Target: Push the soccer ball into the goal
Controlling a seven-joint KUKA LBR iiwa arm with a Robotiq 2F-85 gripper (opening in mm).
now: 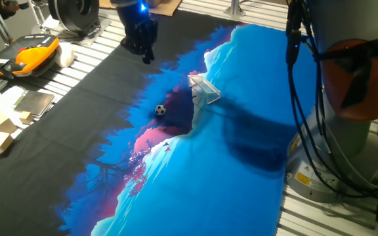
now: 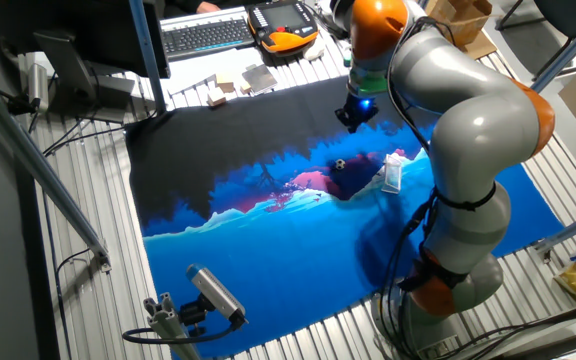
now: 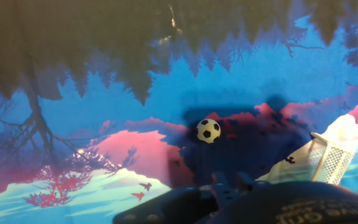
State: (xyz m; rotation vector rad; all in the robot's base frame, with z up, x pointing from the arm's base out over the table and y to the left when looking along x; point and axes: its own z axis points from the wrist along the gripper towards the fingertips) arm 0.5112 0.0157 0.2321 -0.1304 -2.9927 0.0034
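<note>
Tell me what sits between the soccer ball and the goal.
Nothing: in the hand view only bare printed cloth separates the soccer ball from the goal. One fixed view shows the same gap.

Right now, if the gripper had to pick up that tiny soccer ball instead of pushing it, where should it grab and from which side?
Probably straight from above, fingers closing across the middle of the soccer ball. It is round, so no side grips better, and it sits free on the mat, apart from the goal. The gripper is off the ball.

Silver-grey rounded arm point(image 2: 468, 110) with orange joint bands, black cables point(image 1: 300, 98), black gripper point(image 1: 140, 40).
</note>
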